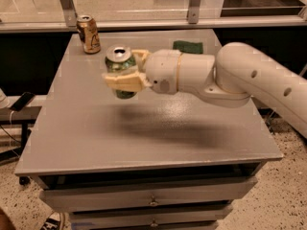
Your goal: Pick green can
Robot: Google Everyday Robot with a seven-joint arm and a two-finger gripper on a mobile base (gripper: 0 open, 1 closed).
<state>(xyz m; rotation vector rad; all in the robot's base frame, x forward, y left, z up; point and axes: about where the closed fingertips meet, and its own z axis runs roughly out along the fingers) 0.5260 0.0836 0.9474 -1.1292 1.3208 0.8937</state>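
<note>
The green can (120, 65) has a silver top and is held upright in the air above the grey table (144, 128). My gripper (125, 71) is shut on it, with one cream finger (123, 83) across its front and the other behind it. The white arm reaches in from the right. The can's lower part shows below the front finger, and its shadow lies on the tabletop beneath.
A brown-gold can (88, 33) stands at the table's back left corner. A dark green sponge (188, 46) lies at the back, partly behind the arm. Drawers sit under the tabletop. A glass rail runs behind the table.
</note>
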